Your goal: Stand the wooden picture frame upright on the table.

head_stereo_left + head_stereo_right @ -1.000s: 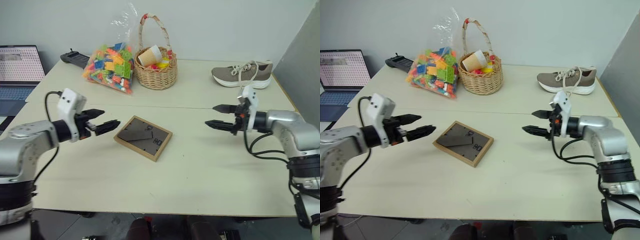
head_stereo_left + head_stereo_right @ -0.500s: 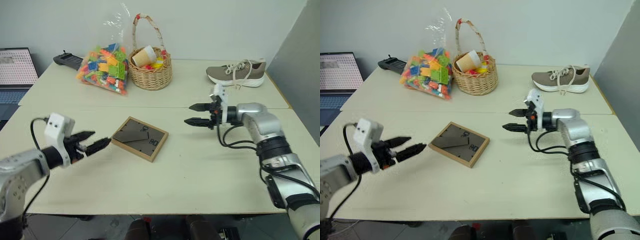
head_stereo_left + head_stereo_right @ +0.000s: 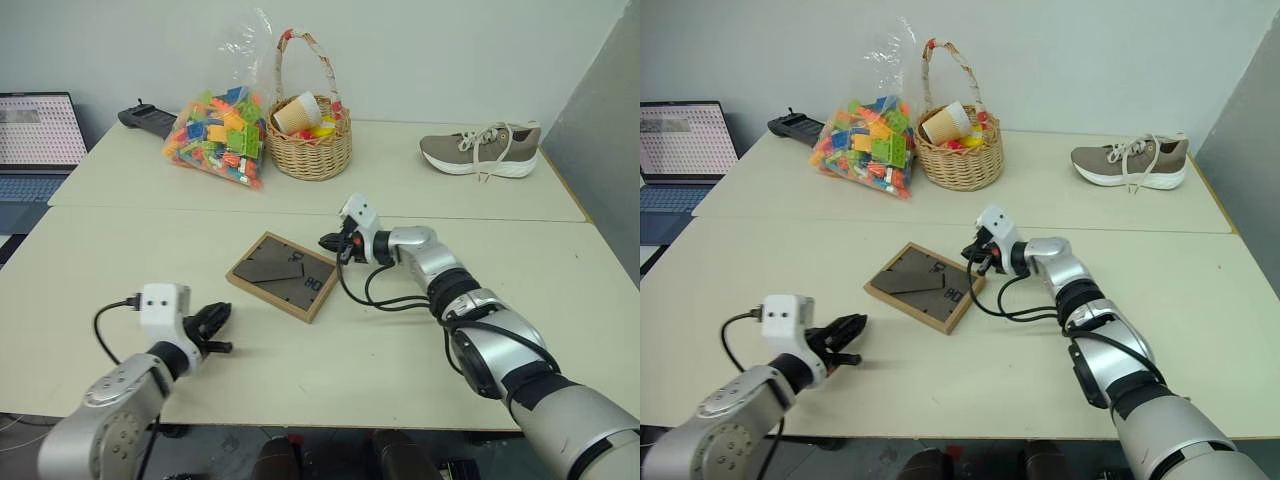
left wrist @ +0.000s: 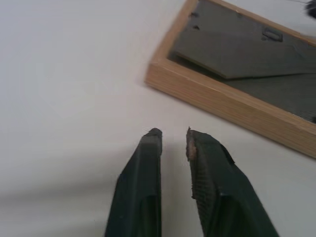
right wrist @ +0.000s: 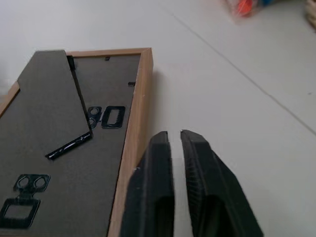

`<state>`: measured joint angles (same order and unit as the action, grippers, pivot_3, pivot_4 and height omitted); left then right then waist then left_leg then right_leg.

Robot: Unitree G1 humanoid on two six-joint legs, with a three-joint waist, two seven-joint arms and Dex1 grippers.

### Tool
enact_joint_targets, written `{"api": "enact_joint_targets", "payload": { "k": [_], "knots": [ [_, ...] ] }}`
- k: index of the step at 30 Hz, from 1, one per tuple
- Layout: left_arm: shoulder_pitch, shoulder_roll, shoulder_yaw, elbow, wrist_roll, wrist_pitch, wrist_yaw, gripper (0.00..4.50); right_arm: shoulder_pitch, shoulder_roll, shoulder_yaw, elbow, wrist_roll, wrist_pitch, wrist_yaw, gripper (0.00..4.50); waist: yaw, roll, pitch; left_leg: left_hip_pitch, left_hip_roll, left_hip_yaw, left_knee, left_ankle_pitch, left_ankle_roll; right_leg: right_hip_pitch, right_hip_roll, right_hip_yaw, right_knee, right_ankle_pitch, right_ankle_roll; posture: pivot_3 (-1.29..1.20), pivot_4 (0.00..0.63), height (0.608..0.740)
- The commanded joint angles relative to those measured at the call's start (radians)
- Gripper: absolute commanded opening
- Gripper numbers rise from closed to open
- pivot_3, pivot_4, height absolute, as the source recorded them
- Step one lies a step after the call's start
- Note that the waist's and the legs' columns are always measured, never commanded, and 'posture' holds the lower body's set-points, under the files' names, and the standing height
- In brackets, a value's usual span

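The wooden picture frame (image 3: pixel 283 275) lies flat near the middle of the bench (image 3: pixel 420 330), back side up. It is a small box shape with a pale wood rim and a dark brown back. The fold-out stand lies flat on that back, so the picture side is hidden.

The right tool (image 3: pixel 327 241) is just beside the frame's far right corner, with its two black fingers pressed almost together and nothing between them. I cannot tell if it touches the wood. The left tool (image 3: pixel 219 330) is low over the bench, near the frame's near left side but apart from it, with only a thin gap between its fingers and nothing held.

At the far side stand a woven basket (image 3: pixel 310 145) with a paper cup inside, a clear bag of bright toy blocks (image 3: pixel 220 130) and a grey shoe (image 3: pixel 480 150) on the right. A laptop (image 3: pixel 35 145) is cut off at the left edge. Nothing sits between the tools and the frame.
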<state>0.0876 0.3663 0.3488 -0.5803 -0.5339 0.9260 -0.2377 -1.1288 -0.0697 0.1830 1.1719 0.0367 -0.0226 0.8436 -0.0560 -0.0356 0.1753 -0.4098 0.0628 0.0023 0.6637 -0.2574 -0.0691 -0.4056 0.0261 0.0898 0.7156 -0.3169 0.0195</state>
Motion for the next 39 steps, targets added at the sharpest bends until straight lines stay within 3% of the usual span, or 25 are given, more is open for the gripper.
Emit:
{"api": "enact_joint_targets", "payload": {
  "k": [1,8,16,23,29,39],
  "knots": [
    [-0.032,-0.012,-0.068,0.032,0.053,-0.057,0.023,0.01,-0.030,0.025,-0.004,0.027,-0.041,-0.045,-0.038,0.00,0.000,0.000,0.000,0.000,0.000,0.000,0.000,0.000,0.000,0.000,0.000,0.000,0.000,0.000,0.000,0.00,0.150,0.740],
    [-0.132,-0.002,-0.231,0.107,0.113,-0.074,-0.010,0.01,0.053,0.047,0.020,-0.116,-0.032,0.011,0.146,0.00,0.001,0.000,0.000,0.000,0.000,0.000,0.000,0.000,0.000,0.000,0.001,0.000,0.000,0.000,0.000,0.00,0.150,0.740],
    [-0.220,0.048,-0.340,0.176,0.143,-0.067,-0.118,0.01,0.316,-0.100,0.080,-0.642,0.001,0.288,0.272,0.00,0.019,0.002,-0.002,0.001,-0.001,0.000,0.000,0.000,0.000,0.002,-0.002,0.000,0.001,0.000,0.000,0.00,0.150,0.740],
    [-0.271,0.118,-0.427,0.213,0.140,-0.077,-0.273,0.01,0.507,-0.226,0.081,-1.044,0.042,0.539,0.259,0.00,0.027,0.003,-0.002,0.001,-0.002,-0.001,0.000,0.000,0.000,0.002,-0.002,-0.001,-0.001,0.000,0.000,0.00,0.150,0.740],
    [-0.315,0.175,-0.526,0.172,0.112,-0.052,-0.432,0.01,0.576,-0.308,0.032,-1.279,0.112,0.728,0.231,0.00,0.026,0.003,-0.002,0.000,-0.004,0.000,0.000,0.000,0.000,0.002,0.004,0.000,-0.002,0.000,0.001,0.00,0.150,0.740],
    [-0.351,0.204,-0.603,0.225,0.173,-0.109,-0.537,0.01,0.743,-0.466,-0.006,-1.508,0.196,0.889,0.231,0.00,0.027,0.002,-0.002,0.000,-0.003,0.000,0.000,0.000,0.001,0.002,0.006,0.001,-0.003,0.000,0.001,0.00,0.150,0.740]
  ]
}}
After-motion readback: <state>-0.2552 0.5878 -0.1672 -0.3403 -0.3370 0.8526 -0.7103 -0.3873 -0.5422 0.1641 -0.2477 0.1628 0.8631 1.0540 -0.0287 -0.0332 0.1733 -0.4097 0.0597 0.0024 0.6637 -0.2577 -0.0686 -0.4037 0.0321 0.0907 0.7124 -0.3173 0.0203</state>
